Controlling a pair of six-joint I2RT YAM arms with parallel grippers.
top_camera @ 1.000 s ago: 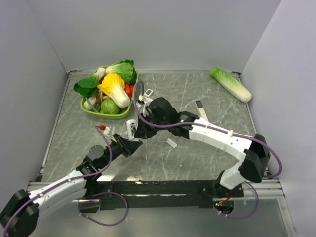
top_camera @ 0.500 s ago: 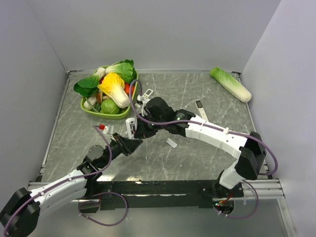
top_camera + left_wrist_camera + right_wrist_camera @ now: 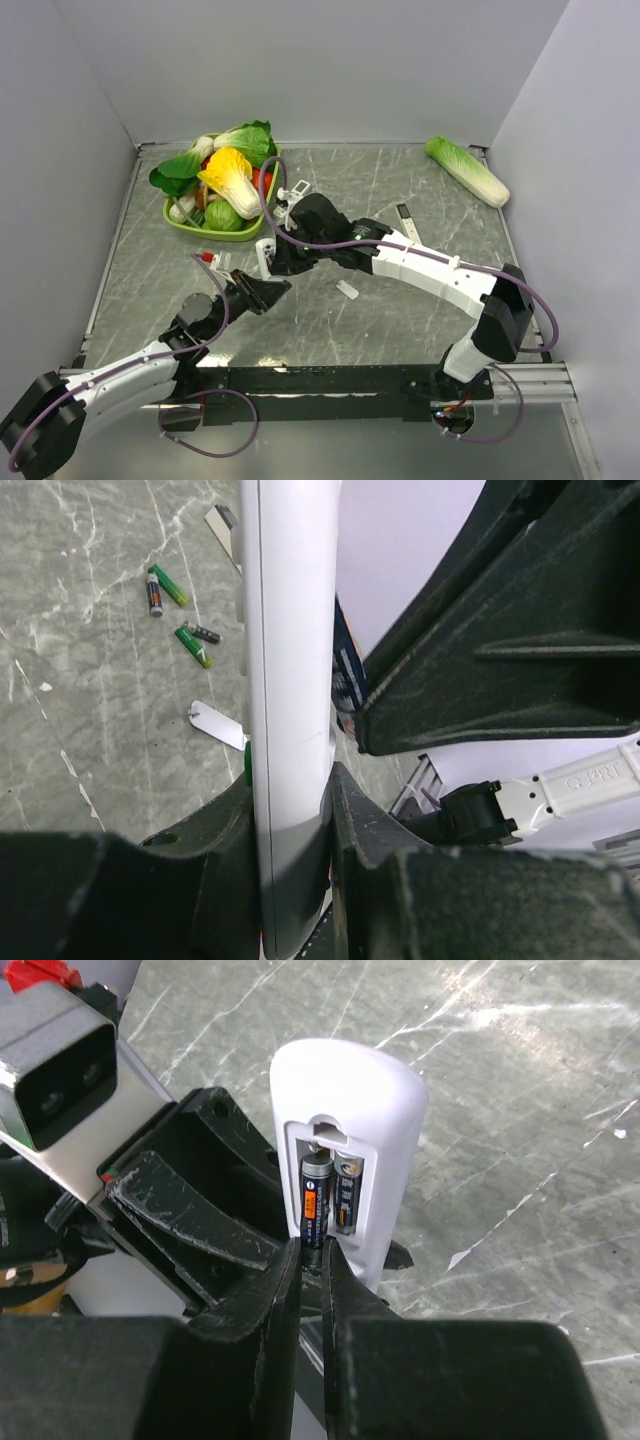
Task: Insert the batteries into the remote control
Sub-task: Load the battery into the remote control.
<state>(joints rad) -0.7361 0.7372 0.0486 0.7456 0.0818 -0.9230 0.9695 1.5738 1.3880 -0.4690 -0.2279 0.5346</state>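
Observation:
My left gripper (image 3: 258, 292) is shut on the white remote control (image 3: 267, 254) and holds it upright above the table; in the left wrist view the remote (image 3: 290, 680) is clamped between the fingers (image 3: 300, 830). Its back faces the right wrist camera (image 3: 385, 1110) with the battery bay open. My right gripper (image 3: 318, 1255) is shut on a dark battery (image 3: 314, 1205) with an orange label, its upper end inside the bay's left slot. A second battery (image 3: 347, 1195) sits in the right slot. Several loose batteries (image 3: 170, 586) lie on the table.
A small white battery cover (image 3: 347, 289) lies on the table right of the remote, also seen in the left wrist view (image 3: 218, 725). A green basket (image 3: 215, 233) of vegetables stands at the back left. A slim remote (image 3: 408, 222) and a napa cabbage (image 3: 466, 170) lie to the right.
My right arm has shifted a little left and closer to the remote. The left gripper has kept the remote in about the same place.

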